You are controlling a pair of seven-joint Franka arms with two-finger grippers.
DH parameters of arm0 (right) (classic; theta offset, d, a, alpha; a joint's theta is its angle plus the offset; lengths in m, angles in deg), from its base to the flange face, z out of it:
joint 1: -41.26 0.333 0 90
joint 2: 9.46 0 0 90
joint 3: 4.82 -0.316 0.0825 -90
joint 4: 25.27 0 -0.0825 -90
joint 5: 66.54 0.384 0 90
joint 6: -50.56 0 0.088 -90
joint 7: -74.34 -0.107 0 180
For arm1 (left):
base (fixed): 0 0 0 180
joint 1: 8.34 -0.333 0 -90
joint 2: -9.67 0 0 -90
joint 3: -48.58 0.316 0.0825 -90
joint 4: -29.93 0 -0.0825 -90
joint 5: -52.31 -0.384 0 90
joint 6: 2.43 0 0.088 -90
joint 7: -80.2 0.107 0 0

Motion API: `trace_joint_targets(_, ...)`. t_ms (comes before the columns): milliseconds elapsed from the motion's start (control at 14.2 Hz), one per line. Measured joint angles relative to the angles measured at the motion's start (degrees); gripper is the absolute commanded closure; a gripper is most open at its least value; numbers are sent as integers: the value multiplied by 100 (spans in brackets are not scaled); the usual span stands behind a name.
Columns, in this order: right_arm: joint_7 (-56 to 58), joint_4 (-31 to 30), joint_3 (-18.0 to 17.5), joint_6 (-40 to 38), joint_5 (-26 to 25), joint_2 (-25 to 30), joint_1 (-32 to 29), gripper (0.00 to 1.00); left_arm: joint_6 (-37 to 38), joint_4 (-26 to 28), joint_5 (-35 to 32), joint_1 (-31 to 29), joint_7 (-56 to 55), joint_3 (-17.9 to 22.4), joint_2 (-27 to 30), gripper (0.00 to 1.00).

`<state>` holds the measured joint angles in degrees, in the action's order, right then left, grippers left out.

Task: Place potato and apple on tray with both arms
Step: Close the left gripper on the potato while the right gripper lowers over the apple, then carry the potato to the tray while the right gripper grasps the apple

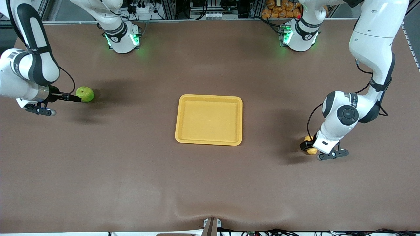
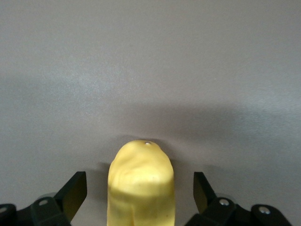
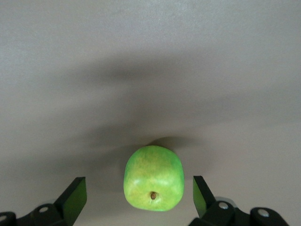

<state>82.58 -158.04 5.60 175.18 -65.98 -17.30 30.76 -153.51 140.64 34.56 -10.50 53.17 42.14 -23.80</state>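
The yellow tray point(image 1: 210, 118) lies flat and empty at the table's middle. The green apple point(image 1: 86, 94) rests on the table toward the right arm's end. My right gripper point(image 1: 77, 98) is still above it, open. In the right wrist view the apple point(image 3: 153, 184) sits between the two fingers with a gap on each side. The yellow-orange potato point(image 1: 311, 151) rests on the table toward the left arm's end, partly hidden by my left gripper point(image 1: 305, 145). In the left wrist view the potato point(image 2: 141, 183) stands between the open fingers, not touched.
The brown table mat point(image 1: 210, 183) spreads wide around the tray. The arm bases point(image 1: 123, 39) point(image 1: 300, 37) stand at the table's back edge. A pile of orange items point(image 1: 279, 9) lies off the table past that edge. A small mount point(image 1: 211, 225) sits at the front edge.
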Motion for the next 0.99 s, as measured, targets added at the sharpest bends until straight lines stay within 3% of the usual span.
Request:
trace_joint_targets(141,2,-177,0,228,0,-1,0,0,1,22,0,-2,0,0,-14,0)
trace_joint_targets(212,2,-239,0,268,0,-3,0,0,1,44,0,-2,-1,0,-15,12)
trace_joint_targets(353,3,-329,3,283,-33,-4,0,0,1,59,0,-2,-18,0,-15,72)
trace_joint_targets(494,3,-419,17,283,-181,-5,0,0,0,59,0,-2,-39,0,-14,100)
trace_joint_targets(989,3,-586,46,367,-304,-87,-41,0,-65,-141,0,13,-186,-35,8,100)
